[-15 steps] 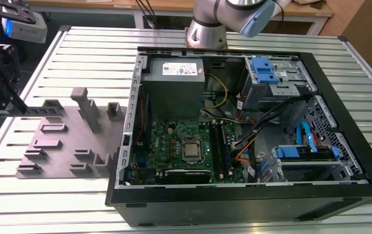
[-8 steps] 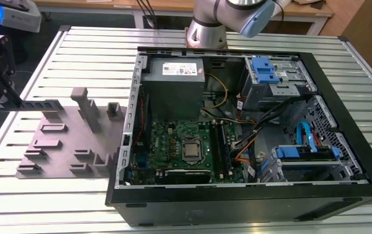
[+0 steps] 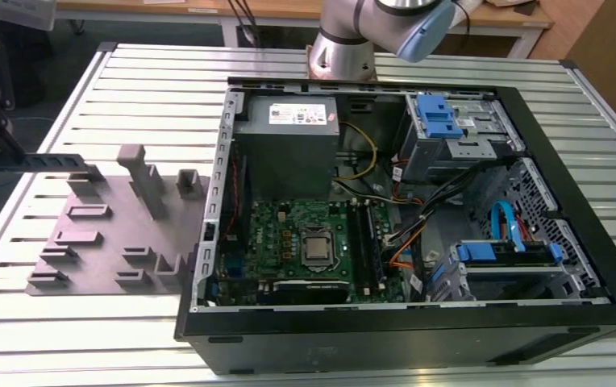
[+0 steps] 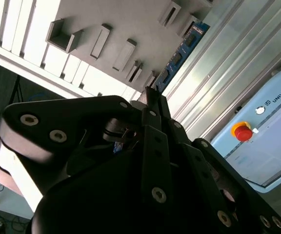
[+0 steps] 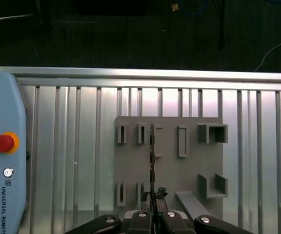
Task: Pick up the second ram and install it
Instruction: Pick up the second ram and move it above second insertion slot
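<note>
The pincer [image 5: 153,197] is pinching the memory stick [image 5: 152,156] around its middle, its fingers pressing on the stick's two flat faces. In the first wrist view the stick is showing edge-on as a thin dark line. In the second wrist view its blue board and black chips are reaching out from the fingertips. The stick is hanging level over the grey plate [image 3: 104,242] with its raised blocks, and I cannot tell whether it is touching any of them. The plate is lying on the slatted metal tabletop [image 3: 125,72] at the exterior view's left. It is beside the open computer case [image 3: 416,343], where a green motherboard [image 3: 286,230] is lying flat, well apart from the stick. A pale blue handset [image 5: 4,97] with a red button is resting near the plate.
</note>
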Robot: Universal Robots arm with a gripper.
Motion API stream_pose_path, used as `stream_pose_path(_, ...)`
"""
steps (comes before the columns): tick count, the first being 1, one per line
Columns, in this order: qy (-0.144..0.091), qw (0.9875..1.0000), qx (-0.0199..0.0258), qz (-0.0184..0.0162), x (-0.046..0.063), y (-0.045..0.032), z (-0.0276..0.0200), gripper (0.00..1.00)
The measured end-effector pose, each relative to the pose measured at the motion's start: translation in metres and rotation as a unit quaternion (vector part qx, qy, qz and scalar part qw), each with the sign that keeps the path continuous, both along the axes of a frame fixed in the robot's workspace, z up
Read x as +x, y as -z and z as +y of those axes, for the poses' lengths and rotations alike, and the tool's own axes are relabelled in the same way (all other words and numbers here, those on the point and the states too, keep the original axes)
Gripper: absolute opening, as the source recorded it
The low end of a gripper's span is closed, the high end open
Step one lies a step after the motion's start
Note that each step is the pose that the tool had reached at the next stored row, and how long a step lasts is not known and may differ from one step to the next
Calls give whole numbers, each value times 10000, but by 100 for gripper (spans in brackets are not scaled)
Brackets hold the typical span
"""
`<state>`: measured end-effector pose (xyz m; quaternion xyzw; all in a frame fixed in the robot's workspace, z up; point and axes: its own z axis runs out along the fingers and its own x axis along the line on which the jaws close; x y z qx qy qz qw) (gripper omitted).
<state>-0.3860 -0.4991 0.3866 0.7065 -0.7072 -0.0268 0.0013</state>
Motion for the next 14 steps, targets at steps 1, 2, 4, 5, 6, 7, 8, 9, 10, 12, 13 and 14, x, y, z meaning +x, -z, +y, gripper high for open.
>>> stream_pose_path(1, 0, 10000, 1, 0, 0, -26, 0, 11)
stream_pose_path(2, 0, 10000, 1, 0, 0, -52, 0, 11)
stream_pose_path(4, 0, 10000, 2, 1, 0, -101, 0, 11)
stream_pose_path(5, 0, 10000, 3, 0, 0, -123, 0, 11)
stream_pose_path(6, 0, 10000, 5, 0, 0, -142, 0, 11)
stream_pose_path(7, 0, 10000, 6, 0, 0, -160, 0, 11)
stream_pose_path(8, 0, 10000, 7, 0, 0, -175, 0, 11)
stream_pose_path(9, 0, 10000, 7, 0, 0, -192, 0, 11)
stream_pose_path(10, 0, 10000, 8, 0, 0, -206, 0, 11)
stream_pose_path(12, 0, 10000, 9, -1, 0, -211, 0, 11)
stream_pose_path(13, 0, 10000, 9, -1, 0, -211, 0, 11)
stream_pose_path(14, 0, 10000, 9, -1, 0, -212, 0, 11)
